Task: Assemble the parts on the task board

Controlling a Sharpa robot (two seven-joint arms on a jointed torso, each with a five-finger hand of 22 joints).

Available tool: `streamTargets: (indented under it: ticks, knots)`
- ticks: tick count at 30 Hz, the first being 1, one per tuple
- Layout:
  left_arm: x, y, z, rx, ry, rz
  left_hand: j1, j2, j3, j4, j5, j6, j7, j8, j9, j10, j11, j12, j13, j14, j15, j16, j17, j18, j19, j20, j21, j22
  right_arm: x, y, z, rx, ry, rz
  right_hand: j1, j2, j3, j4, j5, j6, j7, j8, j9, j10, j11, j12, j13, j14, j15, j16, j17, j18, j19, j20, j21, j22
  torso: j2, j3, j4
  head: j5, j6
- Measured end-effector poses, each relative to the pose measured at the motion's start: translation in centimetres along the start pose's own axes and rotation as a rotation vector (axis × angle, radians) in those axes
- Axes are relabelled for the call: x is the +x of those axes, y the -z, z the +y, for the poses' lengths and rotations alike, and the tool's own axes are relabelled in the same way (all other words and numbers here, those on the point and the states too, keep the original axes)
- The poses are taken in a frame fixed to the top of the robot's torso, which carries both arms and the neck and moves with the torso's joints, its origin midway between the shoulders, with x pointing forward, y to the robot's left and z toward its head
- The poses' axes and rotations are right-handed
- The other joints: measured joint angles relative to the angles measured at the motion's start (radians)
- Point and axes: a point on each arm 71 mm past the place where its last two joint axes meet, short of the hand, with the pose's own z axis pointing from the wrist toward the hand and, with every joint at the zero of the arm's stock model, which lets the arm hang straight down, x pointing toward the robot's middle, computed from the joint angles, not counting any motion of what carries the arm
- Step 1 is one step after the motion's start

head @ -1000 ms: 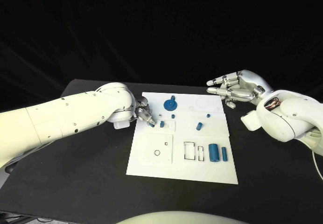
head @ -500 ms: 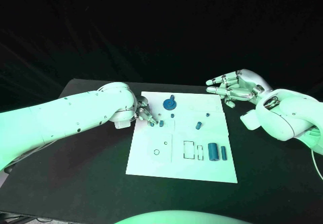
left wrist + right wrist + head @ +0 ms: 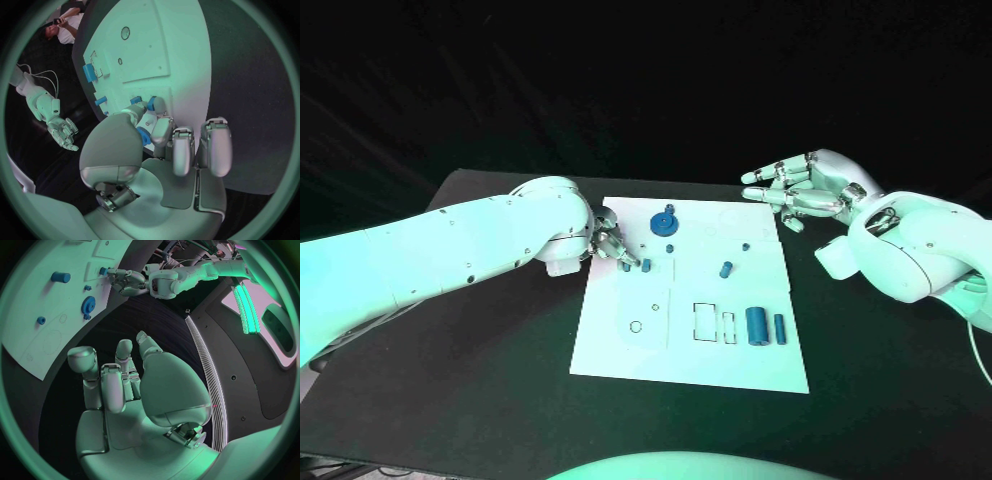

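Note:
The white task board (image 3: 625, 355) lies in the middle of the black table. My left hand (image 3: 607, 245) hovers over its upper left edge, and in the left wrist view my left hand (image 3: 169, 150) pinches a small blue part (image 3: 144, 136) between thumb and finger. Another small blue piece (image 3: 646, 265) sits on the board just beside the fingertips. A blue gear (image 3: 665, 222) stands near the far edge, a blue peg (image 3: 727, 269) farther right, and two blue cylinders (image 3: 756, 325) lie at the lower right. My right hand (image 3: 805, 190) is raised past the board's far right corner, fingers spread and holding nothing.
Rectangular slots (image 3: 708, 322) and a round hole (image 3: 636, 326) mark the board's near half. Bare black table (image 3: 473, 380) surrounds the board on both sides. My left forearm (image 3: 430, 260) reaches across the table's left part.

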Motion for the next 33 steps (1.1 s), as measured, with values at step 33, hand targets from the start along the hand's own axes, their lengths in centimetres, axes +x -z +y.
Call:
streamTargets:
  ticks: [33]
  knots:
    - [-2.1, 1.0, 0.1, 0.246, 0.309, -0.141, 0.32, 0.142, -0.378, 0.01, -0.145, -0.252, 0.135, -0.1, -0.168, -0.493, 0.133, -0.541, -0.552, -0.205, 0.104, -0.479, -0.287, 0.128, -0.317, 0.089, -0.867, -0.291, 0.1, -0.1, -0.2, 0.005, 0.0, 0.003, 0.0, 0.0, 0.0, 0.0, 0.0, 0.0, 0.0, 0.0, 0.0, 0.0, 0.0, -0.004, -0.002, 0.0, 0.0, 0.0, 0.0, 0.0, -0.004, 0.004, -0.003, -0.006, -0.001, 0.0011, 0.0002, -0.011, 0.015]
